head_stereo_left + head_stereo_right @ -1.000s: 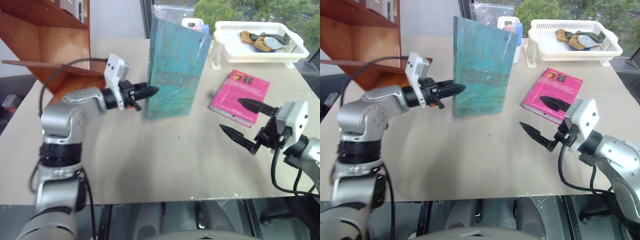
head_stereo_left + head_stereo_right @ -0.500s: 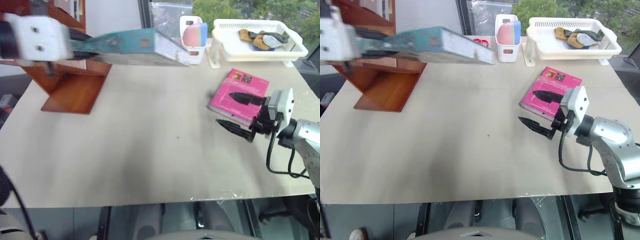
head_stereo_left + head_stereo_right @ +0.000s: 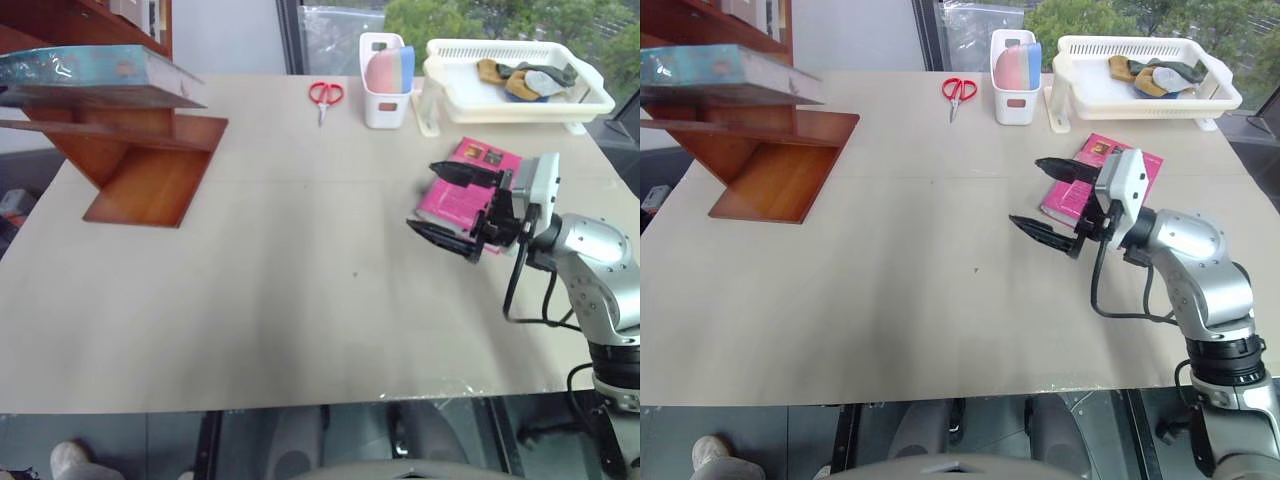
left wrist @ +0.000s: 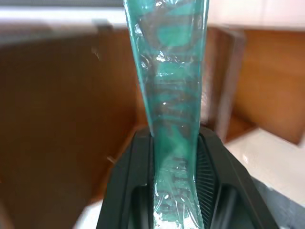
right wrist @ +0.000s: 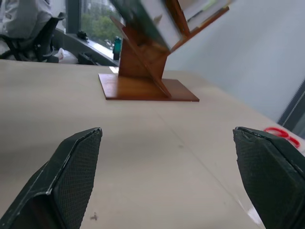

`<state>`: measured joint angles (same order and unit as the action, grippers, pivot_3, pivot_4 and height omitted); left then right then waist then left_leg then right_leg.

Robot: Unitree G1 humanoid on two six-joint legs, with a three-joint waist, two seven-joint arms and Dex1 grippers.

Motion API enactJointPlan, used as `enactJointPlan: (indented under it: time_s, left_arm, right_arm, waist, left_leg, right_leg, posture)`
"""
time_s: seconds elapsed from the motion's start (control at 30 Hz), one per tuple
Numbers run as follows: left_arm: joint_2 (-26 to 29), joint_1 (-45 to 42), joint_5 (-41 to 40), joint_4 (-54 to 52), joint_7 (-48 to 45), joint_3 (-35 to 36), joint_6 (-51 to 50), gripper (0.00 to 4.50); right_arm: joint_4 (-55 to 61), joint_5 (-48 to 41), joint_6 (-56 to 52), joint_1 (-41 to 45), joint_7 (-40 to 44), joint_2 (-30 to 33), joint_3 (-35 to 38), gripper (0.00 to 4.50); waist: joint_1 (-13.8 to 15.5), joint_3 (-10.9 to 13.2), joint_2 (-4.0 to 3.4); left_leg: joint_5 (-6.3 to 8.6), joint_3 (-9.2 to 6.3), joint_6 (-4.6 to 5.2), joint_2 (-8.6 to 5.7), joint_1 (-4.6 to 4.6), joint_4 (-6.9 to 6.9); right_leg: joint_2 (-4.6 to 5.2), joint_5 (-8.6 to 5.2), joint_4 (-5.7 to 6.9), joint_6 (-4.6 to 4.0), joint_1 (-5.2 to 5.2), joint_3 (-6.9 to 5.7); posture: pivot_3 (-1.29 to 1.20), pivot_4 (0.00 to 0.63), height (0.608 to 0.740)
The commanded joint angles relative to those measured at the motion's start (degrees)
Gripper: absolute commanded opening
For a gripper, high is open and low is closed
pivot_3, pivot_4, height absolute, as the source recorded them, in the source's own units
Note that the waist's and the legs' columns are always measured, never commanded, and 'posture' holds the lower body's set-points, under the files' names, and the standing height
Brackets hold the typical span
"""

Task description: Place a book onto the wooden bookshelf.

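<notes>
The book is lying nearly flat, level with a board of the wooden bookshelf at the table's far left corner, its near end jutting past the board toward the table's middle. In the left wrist view the left gripper is clamping the book's teal cover between both black fingers, shelf wood right behind it.

Progress, as judged: the carry is essentially complete; the release, and perhaps a final push inward, are left. Whether the board is bearing the book's weight cannot be told.

The right gripper is hovering with jaws spread wide, holding nothing, just beside the pink book toward the table's right edge.

Room: the table's middle and near edge are lying bare. Scissors, a white cup and a white basket tray are lining the far edge, well apart from the shelf.
</notes>
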<state>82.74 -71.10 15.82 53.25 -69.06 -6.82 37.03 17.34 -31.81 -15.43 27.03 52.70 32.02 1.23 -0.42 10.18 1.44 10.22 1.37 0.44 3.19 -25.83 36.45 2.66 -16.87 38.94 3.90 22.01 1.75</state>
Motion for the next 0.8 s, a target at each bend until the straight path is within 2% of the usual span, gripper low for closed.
enactJointPlan:
  time_s: [0.03,0.23,0.43,0.47,0.53,0.63,0.7,0.8]
  left_arm:
    - [-1.35,-3.34,3.92,9.33,5.67,-1.25,6.58,0.73]
    - [-3.9,-5.75,6.97,16.47,11.09,-2.94,10.46,0.73]
    - [-4.05,-6.41,7.96,18.52,11.65,-2.98,10.97,0.73]
    - [-3.98,-6.35,7.65,18.61,11.61,-2.74,11.03,1.73]
    - [-3.55,-6.01,7.5,18.75,11.57,-2.57,11.08,2.46]
    - [-2.4,-5.03,7.96,18.87,12.95,-2.58,11.31,3.97]
    - [-1.89,-4.4,7.54,18.76,13.66,-2.15,11.84,4.34]
    - [-0.53,-2.62,5.51,18.41,14.25,-0.46,13.78,4.34]
  right_arm:
    - [3.82,-0.96,0.87,4.7,-0.27,-1.76,-1.03,4.5]
    - [2.48,-2.14,-3.75,10.65,-3.21,-4.61,-1.54,4.5]
    - [3.31,-2.32,-4.15,9.77,-4.64,-5.94,-0.85,4.5]
    - [3.36,-2.44,-4.25,9.79,-5.0,-6.31,-0.89,4.5]
    - [3.53,-2.6,-4.31,9.78,-5.65,-6.89,-0.94,4.5]
    - [3.12,-2.5,-4.24,10.04,-5.64,-7.51,-1.41,4.5]
    - [2.86,-2.5,-4.23,10.03,-5.33,-7.62,-1.54,4.5]
    - [2.1,-2.46,-4.16,10.15,-4.71,-7.53,-1.55,4.5]
  waist:
    - [-0.17,0.0,0.0]
    - [-0.33,-0.02,0.1]
    - [-0.33,-0.02,0.11]
    - [-0.33,-0.02,0.11]
    - [-0.33,-0.02,0.11]
    - [-0.34,-0.02,0.11]
    - [-0.34,-0.02,0.11]
    - [-0.36,-0.02,0.11]
  left_leg:
    - [0.0,0.01,0.0,0.0,0.0,0.0]
    - [0.0,0.06,0.0,0.01,-0.14,-0.01]
    - [0.0,0.08,0.0,0.01,-0.14,-0.01]
    - [0.0,0.08,0.0,0.01,-0.13,-0.01]
    - [0.0,0.07,0.0,0.02,-0.13,0.0]
    - [0.0,0.08,0.0,0.03,-0.14,-0.01]
    - [0.0,0.08,0.0,0.02,-0.15,-0.01]
    - [0.0,0.08,0.0,0.02,-0.15,-0.01]
  right_leg:
    - [0.0,0.0,0.02,0.0,0.0,0.0]
    - [0.02,0.01,0.0,0.0,0.14,0.05]
    - [0.03,0.02,0.03,0.01,0.14,0.04]
    - [0.03,0.02,0.03,0.01,0.14,0.04]
    - [0.01,0.02,0.06,0.0,0.15,0.04]
    - [0.01,0.02,0.05,0.0,0.16,0.04]
    - [0.02,0.02,0.04,0.0,0.16,0.04]
    - [0.02,0.02,0.05,0.0,0.16,0.04]
  posture:
    - [0.0,0.15,0.74]
    - [0.0,0.15,0.74]
    - [0.0,0.15,0.74]
    - [0.0,0.15,0.74]
    - [0.0,0.15,0.74]
    - [0.0,0.15,0.74]
    - [0.0,0.15,0.74]
    - [0.0,0.15,0.74]
